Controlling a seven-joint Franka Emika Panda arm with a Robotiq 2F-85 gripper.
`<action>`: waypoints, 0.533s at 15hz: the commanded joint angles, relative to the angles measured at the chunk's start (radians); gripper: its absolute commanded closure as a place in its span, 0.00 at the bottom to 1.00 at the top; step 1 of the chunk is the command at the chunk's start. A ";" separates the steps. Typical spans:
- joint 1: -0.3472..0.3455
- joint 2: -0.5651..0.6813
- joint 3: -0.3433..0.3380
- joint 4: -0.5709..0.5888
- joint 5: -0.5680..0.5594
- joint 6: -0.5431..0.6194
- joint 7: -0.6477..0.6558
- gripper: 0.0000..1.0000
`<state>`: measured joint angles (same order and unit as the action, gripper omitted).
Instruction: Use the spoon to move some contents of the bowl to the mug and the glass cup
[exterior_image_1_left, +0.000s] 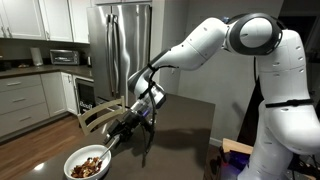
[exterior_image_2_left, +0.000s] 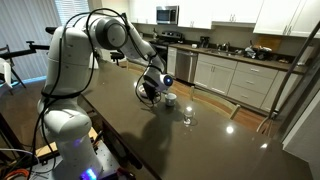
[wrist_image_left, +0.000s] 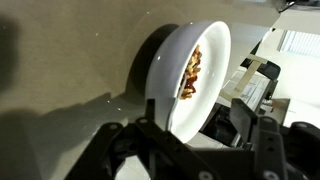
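The wide white bowl (exterior_image_1_left: 88, 163) sits on the dark table and holds a small heap of brown and reddish contents (exterior_image_1_left: 88, 165). In the wrist view the bowl (wrist_image_left: 200, 95) fills the middle, with the contents (wrist_image_left: 192, 72) inside. My gripper (exterior_image_1_left: 119, 138) hangs just above the bowl's rim, fingers wide apart (wrist_image_left: 198, 118). A slim light streak, likely the spoon (exterior_image_1_left: 108, 149), runs from the bowl up toward the fingers; I cannot tell if it touches them. The white mug (exterior_image_2_left: 171, 99) and the glass cup (exterior_image_2_left: 188, 117) stand just beyond my gripper (exterior_image_2_left: 150, 90).
The dark tabletop (exterior_image_2_left: 130, 130) stretches wide around the dishes. A wooden chair (exterior_image_1_left: 95, 116) stands behind the bowl at the table edge. A steel fridge (exterior_image_1_left: 125, 45) and kitchen counters (exterior_image_2_left: 235, 70) are in the background.
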<state>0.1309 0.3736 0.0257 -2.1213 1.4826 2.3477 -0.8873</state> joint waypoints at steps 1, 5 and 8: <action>-0.016 -0.041 0.015 -0.040 -0.023 -0.030 0.045 0.47; -0.014 -0.045 0.019 -0.050 -0.022 -0.037 0.053 0.70; -0.012 -0.042 0.021 -0.050 -0.022 -0.035 0.056 0.90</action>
<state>0.1309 0.3634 0.0373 -2.1455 1.4826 2.3298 -0.8718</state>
